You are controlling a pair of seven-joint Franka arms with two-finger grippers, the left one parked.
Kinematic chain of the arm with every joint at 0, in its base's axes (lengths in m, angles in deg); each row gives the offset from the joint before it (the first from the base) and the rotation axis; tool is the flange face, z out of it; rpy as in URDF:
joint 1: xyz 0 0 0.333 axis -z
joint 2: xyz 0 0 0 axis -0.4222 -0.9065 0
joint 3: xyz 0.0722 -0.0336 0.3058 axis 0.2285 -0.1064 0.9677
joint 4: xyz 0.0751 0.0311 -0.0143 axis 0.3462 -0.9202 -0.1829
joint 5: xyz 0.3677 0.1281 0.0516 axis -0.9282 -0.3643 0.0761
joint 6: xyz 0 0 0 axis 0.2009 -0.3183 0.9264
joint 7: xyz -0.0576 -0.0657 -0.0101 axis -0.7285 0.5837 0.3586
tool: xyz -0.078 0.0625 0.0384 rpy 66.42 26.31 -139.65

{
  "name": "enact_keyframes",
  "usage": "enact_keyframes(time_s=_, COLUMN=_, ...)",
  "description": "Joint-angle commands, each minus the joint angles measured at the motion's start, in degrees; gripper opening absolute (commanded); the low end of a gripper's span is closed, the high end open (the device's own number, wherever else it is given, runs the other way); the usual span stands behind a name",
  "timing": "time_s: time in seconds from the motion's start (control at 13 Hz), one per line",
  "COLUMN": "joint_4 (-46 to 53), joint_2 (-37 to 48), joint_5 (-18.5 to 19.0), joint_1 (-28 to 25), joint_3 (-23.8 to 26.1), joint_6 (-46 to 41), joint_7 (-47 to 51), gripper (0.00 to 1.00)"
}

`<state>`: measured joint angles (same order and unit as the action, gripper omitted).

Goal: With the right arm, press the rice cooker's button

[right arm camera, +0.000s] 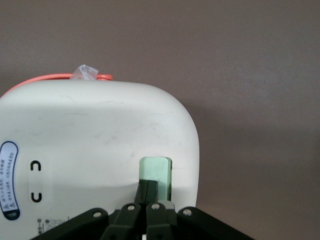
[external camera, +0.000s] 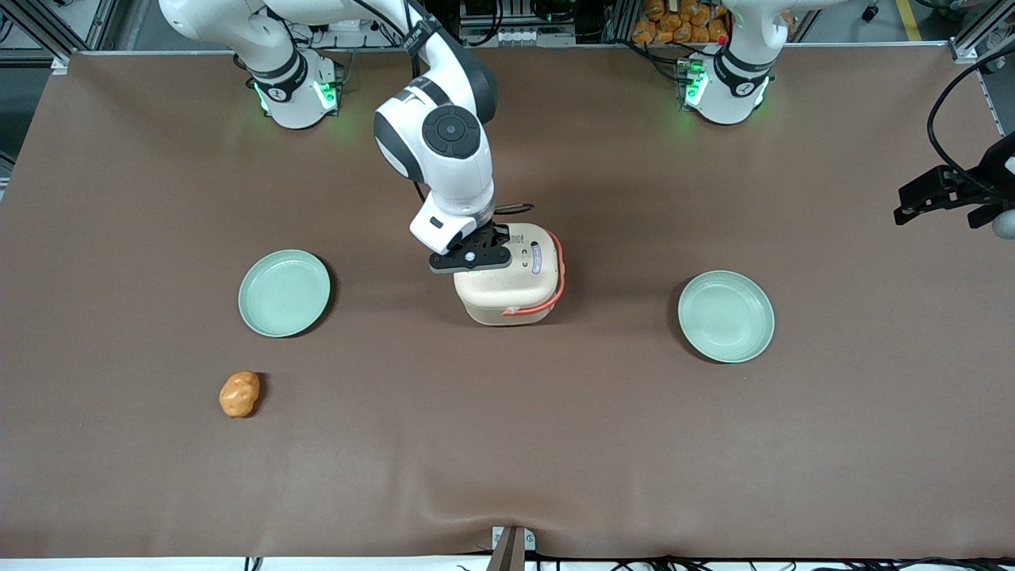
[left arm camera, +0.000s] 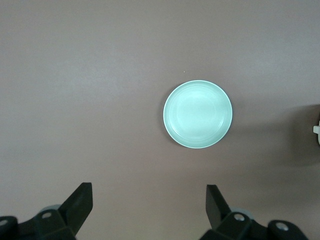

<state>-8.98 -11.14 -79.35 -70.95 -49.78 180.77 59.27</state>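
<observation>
The cream-white rice cooker (external camera: 511,277) with its coral-orange handle (external camera: 560,274) stands mid-table; its lid is shut. In the right wrist view the cooker's lid (right arm camera: 95,140) fills the lower left of the frame, with the small pale green button (right arm camera: 156,172) near its edge. My right arm (external camera: 444,143) reaches down over the cooker. Its gripper (external camera: 496,238) (right arm camera: 148,186) is shut, the two fingertips pressed together and resting on the button's near end. The white oval label (right arm camera: 9,180) lies apart from the fingers.
Two round pale green plates sit on the brown table, one toward the working arm's end (external camera: 284,292), one toward the parked arm's end (external camera: 725,316) (left arm camera: 198,114). An orange potato-like object (external camera: 239,394) lies nearer the front camera than the first plate.
</observation>
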Motion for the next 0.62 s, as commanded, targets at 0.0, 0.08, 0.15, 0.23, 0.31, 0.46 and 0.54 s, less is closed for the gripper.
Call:
enact_keyframes(time_s=0.0, joint_4=1.1, joint_2=-3.3, joint_5=0.6, joint_1=0.6, joint_3=-0.6, joint_6=0.3, joint_7=1.0, gripper=0.00)
enact_keyframes(time_s=0.08, joint_4=1.8, joint_2=-2.9, joint_5=-0.3, joint_1=0.6, joint_3=-0.6, joint_6=-0.1, joint_7=1.2, gripper=0.00)
enact_keyframes(time_s=0.15, joint_4=3.2, joint_2=-2.7, joint_5=-2.6, joint_1=0.8, joint_3=-0.6, joint_6=-0.5, joint_7=1.7, gripper=0.00)
enact_keyframes(time_s=0.23, joint_4=4.6, joint_2=-2.4, joint_5=-4.6, joint_1=1.1, joint_3=-0.6, joint_6=-2.0, joint_7=1.9, gripper=0.00)
enact_keyframes(time_s=0.31, joint_4=6.8, joint_2=-2.3, joint_5=-5.0, joint_1=1.1, joint_3=-0.6, joint_6=-4.6, joint_7=1.9, gripper=0.00)
enact_keyframes(time_s=0.46, joint_4=11.1, joint_2=-2.3, joint_5=-5.0, joint_1=2.0, joint_3=-0.6, joint_6=-9.4, joint_7=1.8, gripper=0.00)
enact_keyframes(time_s=0.54, joint_4=13.3, joint_2=-2.3, joint_5=-5.1, joint_1=2.8, joint_3=-0.6, joint_6=-12.0, joint_7=1.6, gripper=0.00)
